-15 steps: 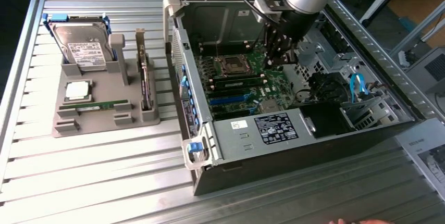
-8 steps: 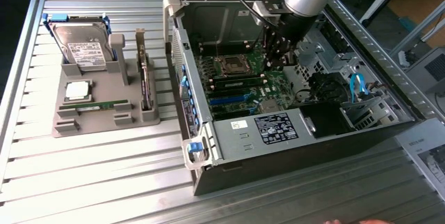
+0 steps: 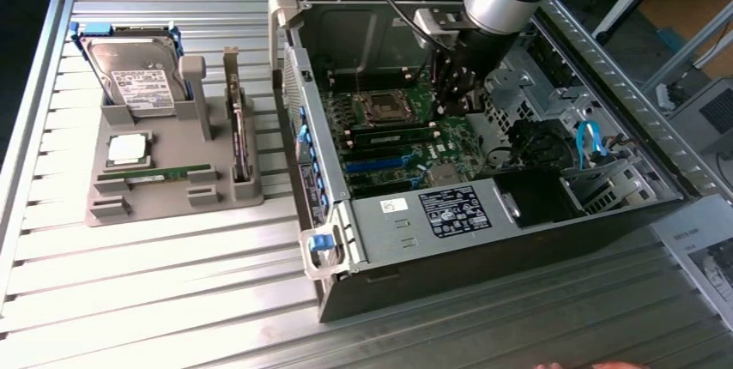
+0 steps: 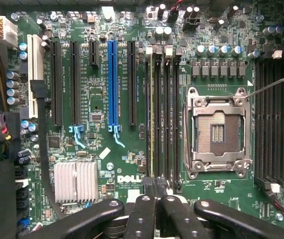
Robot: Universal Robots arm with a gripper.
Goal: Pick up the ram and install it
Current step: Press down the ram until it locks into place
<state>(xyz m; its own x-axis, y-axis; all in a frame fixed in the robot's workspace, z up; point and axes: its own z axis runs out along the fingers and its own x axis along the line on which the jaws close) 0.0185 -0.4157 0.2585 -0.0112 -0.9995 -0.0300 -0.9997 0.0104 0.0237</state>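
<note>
Seemingly a seating push is in hand; on the desk (image 3: pixel 137 300) the open computer case (image 3: pixel 481 275) holds the motherboard (image 4: pixel 97 99), where the ram (image 4: pixel 155 114) is seen standing in a slot near the empty processor socket (image 4: pixel 216 132); the fingers (image 4: pixel 151 196) are closed together with nothing gripped, their tips over that stick's end; pressure is best kept straight down and even, so the stick is not tilted. The grey tray (image 3: pixel 172 206) holds a hard drive (image 3: pixel 137 77), an expansion card (image 3: pixel 239 129), a processor chip (image 3: pixel 127 149) and a second ram (image 3: pixel 154 176).
</note>
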